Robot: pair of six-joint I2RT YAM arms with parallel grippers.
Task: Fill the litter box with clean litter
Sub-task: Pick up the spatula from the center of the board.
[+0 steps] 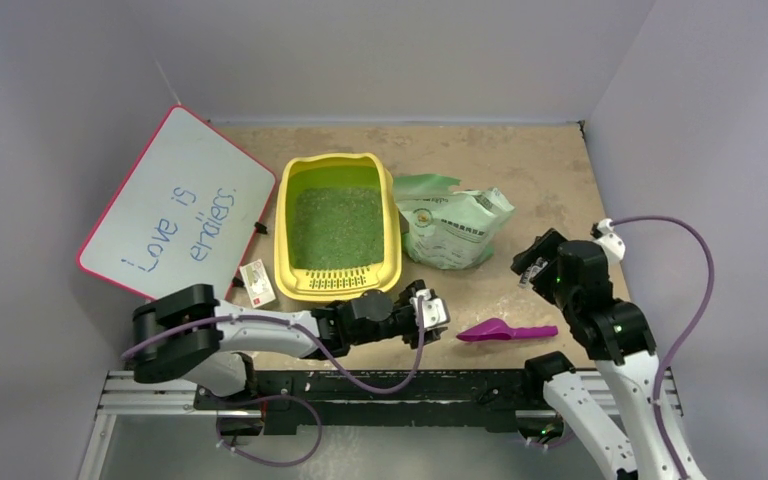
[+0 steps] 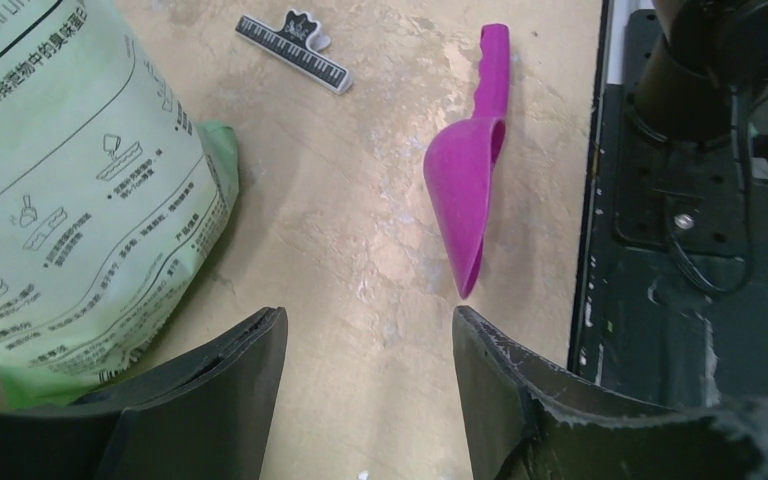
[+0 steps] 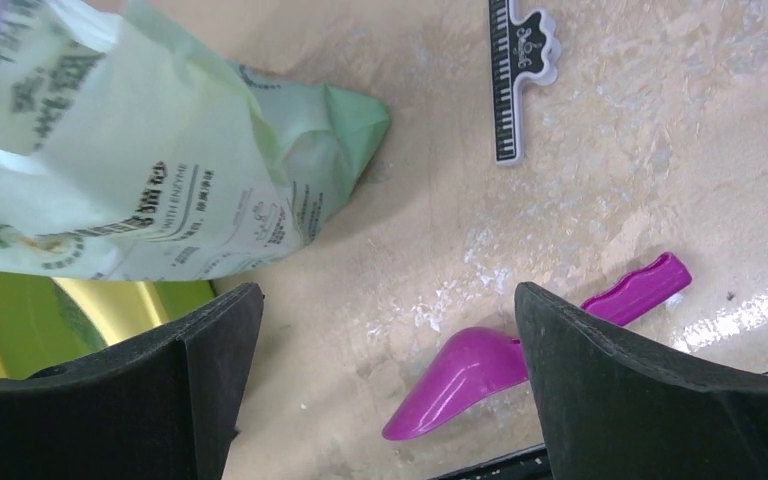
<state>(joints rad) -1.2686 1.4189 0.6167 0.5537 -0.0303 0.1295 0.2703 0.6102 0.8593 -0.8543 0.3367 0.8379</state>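
Your yellow rectangular plastic litter box point(image 1: 282, 235) holds fine green litter granules point(image 1: 338, 225); pale green crinkled bag point(image 1: 455, 228) at its 3 o'clock. Left gripper point(image 2: 370, 330): fingers apart, empty, purple plastic scoop point(image 1: 505, 331) at its 3 o'clock. Right gripper point(image 3: 388, 295): spread wide, empty.

a tan, scuffed table point(image 1: 530, 160) is carrying everything. the yellow litter box point(image 1: 285, 235) is sitting left of centre, its grate end facing the near edge. a pale green printed bag point(image 1: 455, 228) is lying crumpled just beside the box's right wall. a purple scoop point(image 1: 505, 330) is lying near the front edge, apart from the bag, its handle pointing right. a small clip printed with piano keys point(image 3: 517, 75) is lying flat on bare wood near the bag. a small white card point(image 1: 257, 282) is resting just beside the box's near left corner, and a pink-edged white board point(image 1: 175, 210) is standing tilted at the left.
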